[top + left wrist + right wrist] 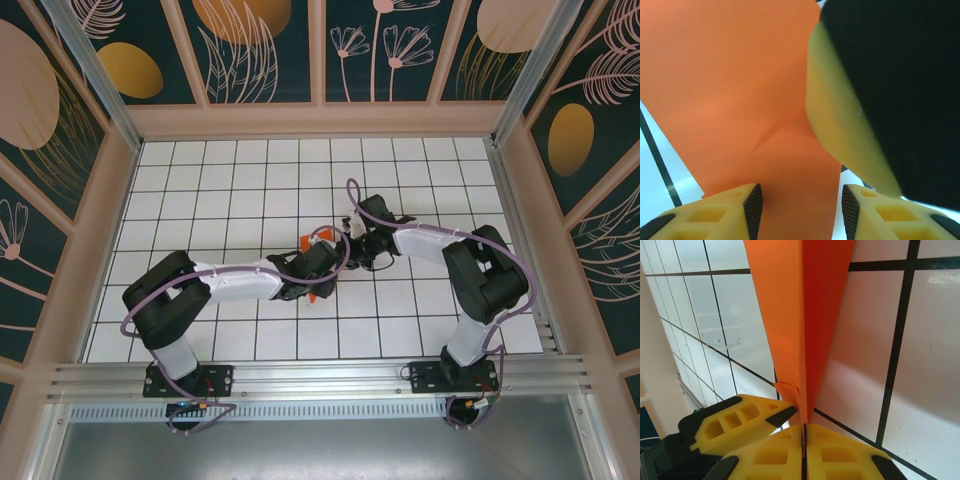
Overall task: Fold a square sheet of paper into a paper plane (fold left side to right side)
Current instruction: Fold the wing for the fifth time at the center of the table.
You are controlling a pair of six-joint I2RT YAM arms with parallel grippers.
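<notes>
The folded orange paper (790,315), running up the middle of the right wrist view, is being pinched by the clenched right gripper (802,432), while the left gripper (801,207) is closing, with jaws apart around it.

- The paper (318,240) is bright orange, plain and unmarked, and shows from above as small patches at mid-table.
- In the right wrist view the paper (785,315) is folded double along a sharp centre crease and stands on edge above the white grid.
- Its near end, with one small curled corner, is pinched in the closed right gripper (802,432).
- In the left wrist view the paper (730,75) shows a broad face with a short slanted crease.
</notes>
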